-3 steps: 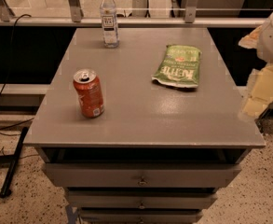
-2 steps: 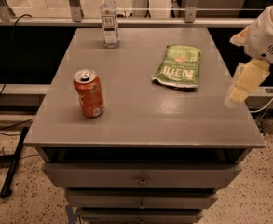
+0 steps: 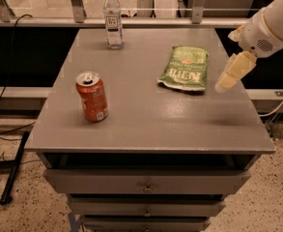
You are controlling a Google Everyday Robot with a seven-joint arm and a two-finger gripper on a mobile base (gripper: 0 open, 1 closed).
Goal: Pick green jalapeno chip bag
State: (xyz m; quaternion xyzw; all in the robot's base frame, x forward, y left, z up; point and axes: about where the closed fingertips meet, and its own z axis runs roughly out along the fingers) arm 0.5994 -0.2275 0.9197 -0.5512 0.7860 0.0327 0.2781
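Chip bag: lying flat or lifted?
Lying flat: the chip bag rests on the table, printed face up. The gripper hovers beside it, not touching.

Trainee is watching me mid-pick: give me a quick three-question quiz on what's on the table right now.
1. True or false: the pale claw is gripping the flat, crinkly green chip bag.
2. Which object stands nearest the front edge of the grey table? A) the clear plastic water bottle B) the orange soda can C) the green chip bag
3. Fill in: in the camera view, the claw hovers just off the bag's ____ edge.

Key: 1 false, the claw is beside the bag and apart from it; 2 B; 3 right.
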